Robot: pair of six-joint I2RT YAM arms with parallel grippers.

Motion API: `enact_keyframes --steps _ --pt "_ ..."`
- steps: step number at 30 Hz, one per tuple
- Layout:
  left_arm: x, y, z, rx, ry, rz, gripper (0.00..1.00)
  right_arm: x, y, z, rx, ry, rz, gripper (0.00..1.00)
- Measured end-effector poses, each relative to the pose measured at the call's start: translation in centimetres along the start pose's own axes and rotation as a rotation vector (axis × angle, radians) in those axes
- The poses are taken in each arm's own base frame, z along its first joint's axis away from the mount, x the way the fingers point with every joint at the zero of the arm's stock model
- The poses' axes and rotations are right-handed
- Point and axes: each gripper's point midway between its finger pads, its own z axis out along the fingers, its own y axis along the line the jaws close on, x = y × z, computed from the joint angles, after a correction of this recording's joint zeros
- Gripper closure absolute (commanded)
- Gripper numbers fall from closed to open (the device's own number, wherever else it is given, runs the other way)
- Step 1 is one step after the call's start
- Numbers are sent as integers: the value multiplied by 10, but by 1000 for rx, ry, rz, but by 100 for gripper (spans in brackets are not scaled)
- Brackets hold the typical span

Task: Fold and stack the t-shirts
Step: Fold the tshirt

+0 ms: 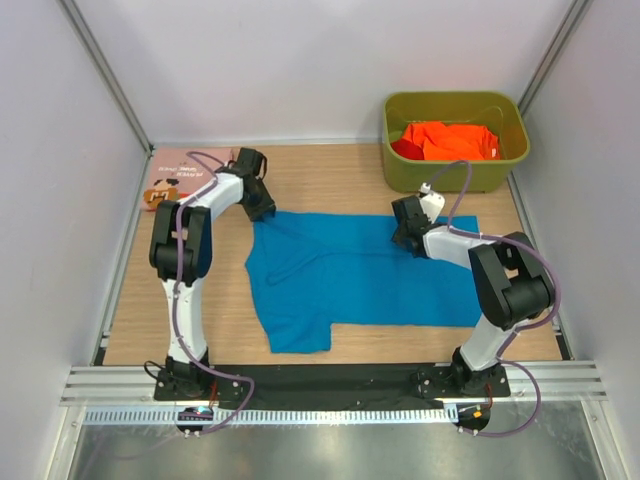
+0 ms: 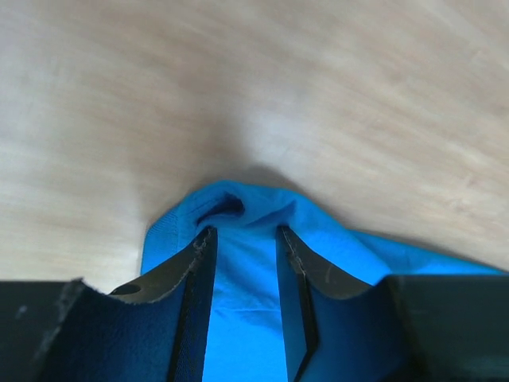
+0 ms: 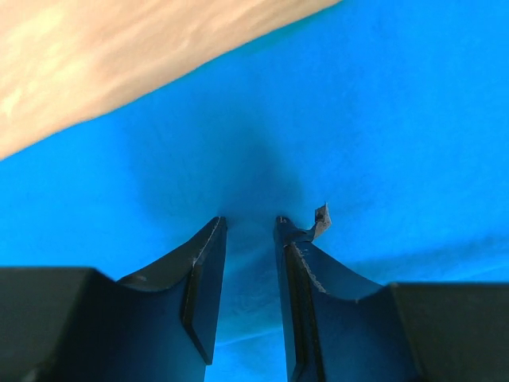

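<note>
Nearest: black strip (image 1: 330, 376) at the table's near edge, with both arms bolted to it. Next: blue t-shirt (image 1: 350, 285), spread flat on the wooden table (image 1: 330, 175), long axis left to right, one sleeve pointing nearward.

- Left gripper (image 2: 245, 231): at the shirt's far-left corner, jaws narrow, rumpled blue cloth loose beneath them.
- Right gripper (image 3: 249, 221): just inside the far edge toward the right end, jaws narrow, cloth smooth beneath them.

Each arm is at its own end of the far edge, so a fold would likely draw that edge nearward. Beyond is bare wood.

Far left: pink t-shirt (image 1: 172, 178), lying flat. Far right: green bin (image 1: 440, 180) holding an orange t-shirt (image 1: 455, 140) and a red t-shirt (image 1: 404, 149).
</note>
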Motion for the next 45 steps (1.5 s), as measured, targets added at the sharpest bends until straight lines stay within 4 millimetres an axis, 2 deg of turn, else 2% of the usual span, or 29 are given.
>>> enact_keyframes --steps 3,6,10,13,14,15,17,19,22,24,28,30,32,38,43,45 --pt "-20 -17 8 23 -17 9 61 -14 -2 11 19 -11 40 61" --pt "-36 -29 4 41 -36 32 57 -24 -2 15 25 -5 49 60" --pt "-48 -31 -26 54 -74 62 50 -33 2 1 -11 19 10 58" --pt "-35 -17 -70 40 -103 81 50 -41 14 -35 -96 24 -32 57" --pt "-23 -7 -80 26 -94 94 51 -43 20 -50 -136 22 -43 55" --pt "-20 -10 -106 56 -127 104 51 -45 28 -67 -181 16 -55 54" --pt "1 -7 -136 86 -143 135 51 -40 47 -103 -287 -1 -86 52" --pt "27 -5 -151 123 -138 169 51 -19 67 -140 -412 8 -126 50" --pt "88 8 -158 160 -51 237 50 36 78 -175 -531 86 -199 50" --pt "128 25 -153 144 18 273 48 76 72 -184 -552 164 -245 53" --pt "179 65 -140 74 123 267 48 133 51 -185 -531 284 -278 53" --pt "194 78 -136 57 157 240 48 155 46 -190 -533 328 -300 53" --pt "209 89 -132 41 182 213 48 173 50 -199 -560 354 -328 52" --pt "232 100 -132 60 186 164 48 222 69 -227 -668 385 -435 51" --pt "246 102 -128 122 191 114 48 250 70 -227 -683 386 -537 51" --pt "254 103 -125 141 208 105 48 253 74 -228 -697 371 -551 53"
